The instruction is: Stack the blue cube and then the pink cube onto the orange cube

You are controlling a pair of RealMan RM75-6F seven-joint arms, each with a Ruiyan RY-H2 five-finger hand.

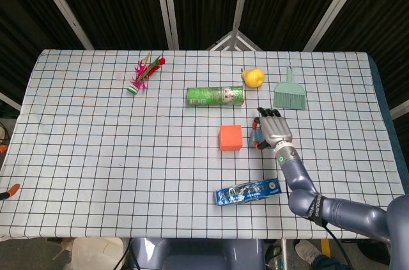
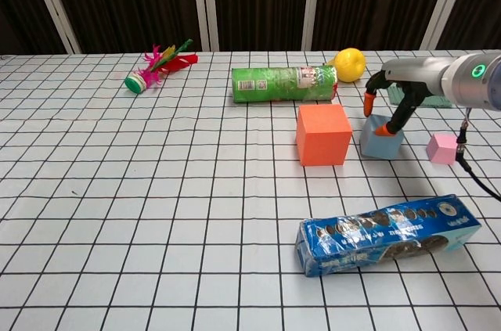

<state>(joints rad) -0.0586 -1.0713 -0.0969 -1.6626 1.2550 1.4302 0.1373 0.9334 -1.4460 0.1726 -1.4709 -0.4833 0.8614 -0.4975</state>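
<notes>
- Head view: the right hand (image 1: 273, 131) is lying palm-down over the blue cube (image 1: 255, 137), and only a thin strip of the cube is showing at the hand's left side. How tightly the fingers are closing I cannot tell from above.
- Head view: the orange cube (image 1: 231, 137) is sitting just beside that hand, on its left, with sides running parallel to the grid of the tablecloth (image 1: 102, 142). A narrow gap is separating it from the blue cube.
- Head view: the green can (image 1: 216, 96) is lying on its side behind the orange cube, long axis left to right. The cookie pack (image 1: 248, 191) is lying in front, also roughly left to right, slightly slanted.
- Head view: the wide left part of the cloth is staying open; the lemon (image 1: 253, 76) and dustpan brush (image 1: 290, 93) are lying at the back, right of the middle.
- Chest view: the right hand (image 2: 393, 108) is pinching the blue cube (image 2: 381, 139) between orange-tipped fingers (image 2: 368, 102). The cube is looking tilted, possibly with one lower edge off the cloth.
- Chest view: the pink cube (image 2: 443, 148) is resting to the right of the blue one, apart from it. The orange cube (image 2: 322, 134) is standing flat to the left, its top face free.
</notes>
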